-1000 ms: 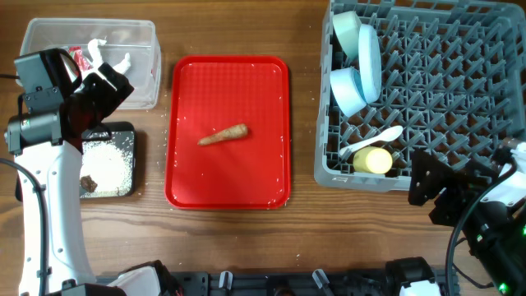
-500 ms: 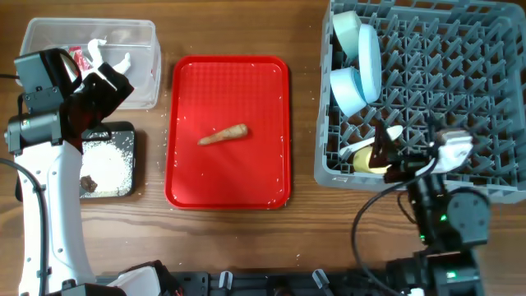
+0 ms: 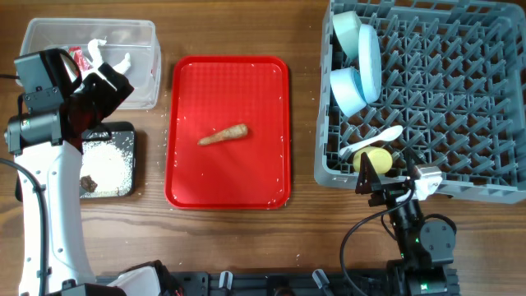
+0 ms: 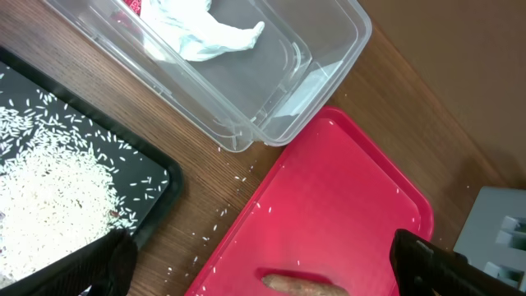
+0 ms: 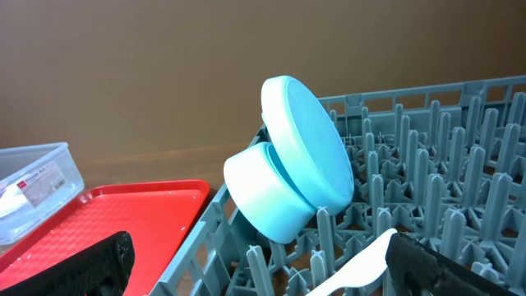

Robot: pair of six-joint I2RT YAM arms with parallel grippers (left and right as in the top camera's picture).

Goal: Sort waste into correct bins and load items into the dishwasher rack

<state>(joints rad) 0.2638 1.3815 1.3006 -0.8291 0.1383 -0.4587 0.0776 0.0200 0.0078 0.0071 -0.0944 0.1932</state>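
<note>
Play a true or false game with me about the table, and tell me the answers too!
1. The carrot piece lies on the red tray. True.
2. The tissue is in the black tray. False: it is in the clear tub; the black tray holds rice.
3. The yellow cup sits in the rack. True.
4. The left gripper is holding the spoon. False: the spoon lies in the rack beside the yellow cup, and the left gripper is open and empty.
</note>
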